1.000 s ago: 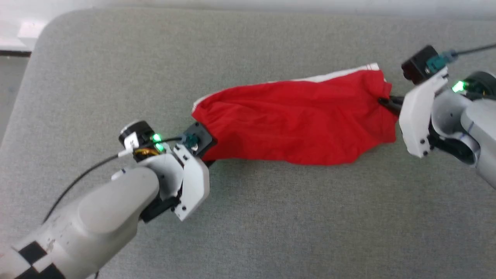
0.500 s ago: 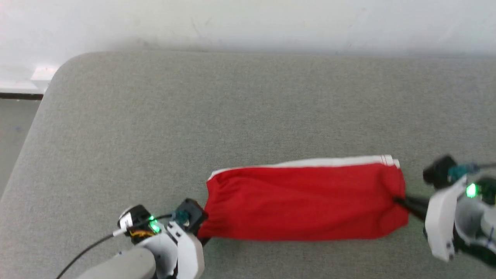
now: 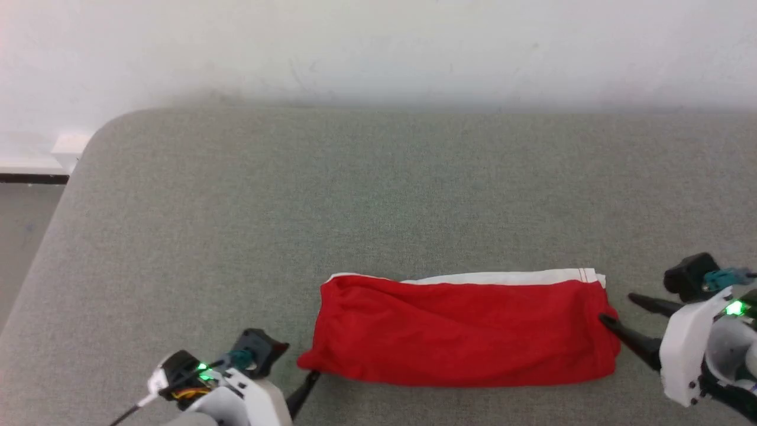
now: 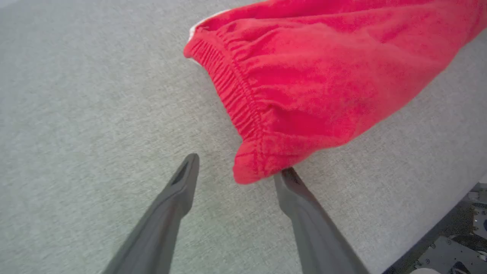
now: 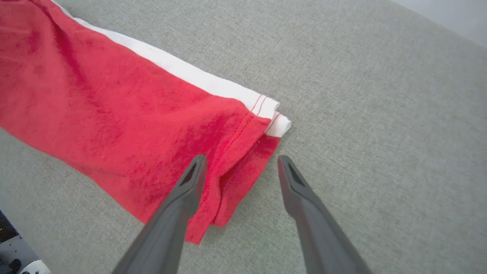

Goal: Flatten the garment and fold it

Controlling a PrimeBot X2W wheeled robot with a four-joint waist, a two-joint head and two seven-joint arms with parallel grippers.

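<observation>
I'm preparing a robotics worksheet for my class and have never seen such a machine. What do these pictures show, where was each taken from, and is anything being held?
This is a wheeled robot with two arms, each ending in a pincer of two long dark fingers. The overview picture comes from a camera on its head, looking down at a grey cloth-covered padded surface before a white wall. On it lie bright red soft-fabric shorts with a white band, spread fairly flat. The other two pictures come from cameras on the wrists, each looking along its own fingers. The left pincer stands open at the elastic waistband end; the right pincer stands open at the hem end. Neither grips anything: the shorts simply rest on the surface.
</observation>
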